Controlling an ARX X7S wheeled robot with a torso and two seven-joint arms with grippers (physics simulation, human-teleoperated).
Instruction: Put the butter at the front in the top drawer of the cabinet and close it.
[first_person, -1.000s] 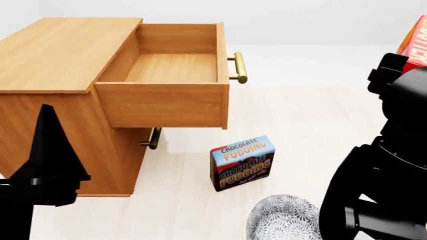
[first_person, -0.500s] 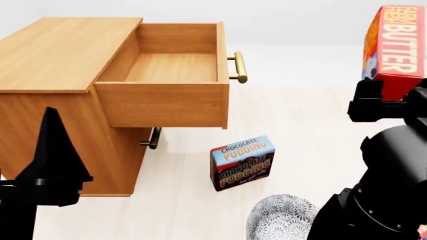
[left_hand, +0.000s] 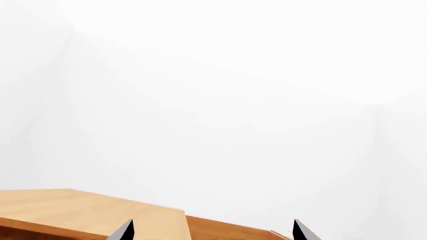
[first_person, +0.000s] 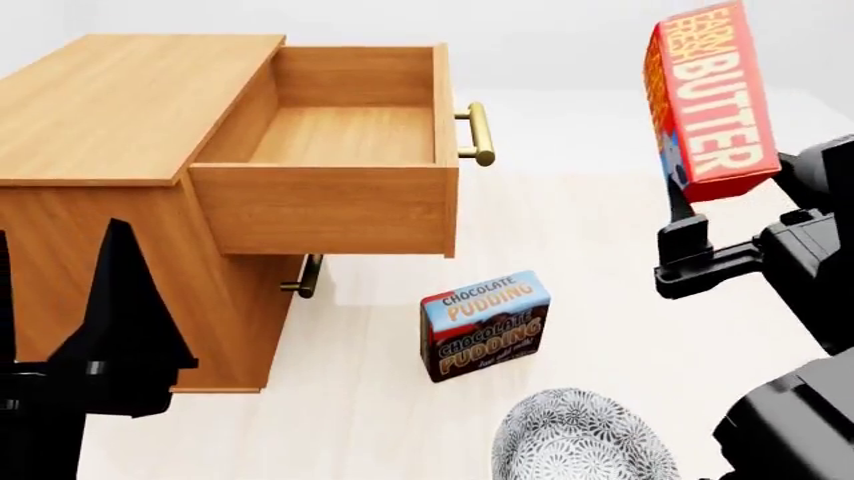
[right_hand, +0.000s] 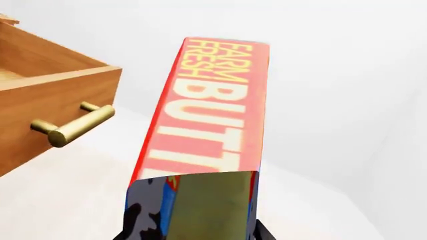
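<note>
Butter box (first_person: 707, 100) up in the air at the right, red with big pale letters, standing on end and leaning a bit. Held at its bottom end by the right gripper (first_person: 687, 205), black, jaws shut tight on the box (grip itself mostly hidden behind the box in the head view). Same butter box (right_hand: 207, 135) very close in the right wrist view, long red side up, dark fingers (right_hand: 263, 232) just peeking out at its near end.

Cabinet (first_person: 120, 110) at the left, honey-brown wood, flat top. Top drawer (first_person: 334, 205) pulled far out, open, bare wood floor inside. Brass bar handle (first_person: 479, 134) on its front, also seen beside the butter (right_hand: 70, 125) in the right wrist view. Butter well apart from the drawer, off past the handle side, higher than the drawer rim. Lower drawer shut, its brass handle (first_person: 307, 277) tucked in the shade under the open one.

Chocolate pudding box (first_person: 485, 325) standing on the pale floor (first_person: 587, 260), near the cabinet's corner. Patterned grey bowl (first_person: 577, 440) just in front of it, not touching.

Left gripper (first_person: 60, 330) low at the left, black pointed fingers apart, nothing between them. Two dark fingertips (left_hand: 123, 231) spread wide in the left wrist view, wood of the cabinet (left_hand: 87, 212) behind them.
</note>
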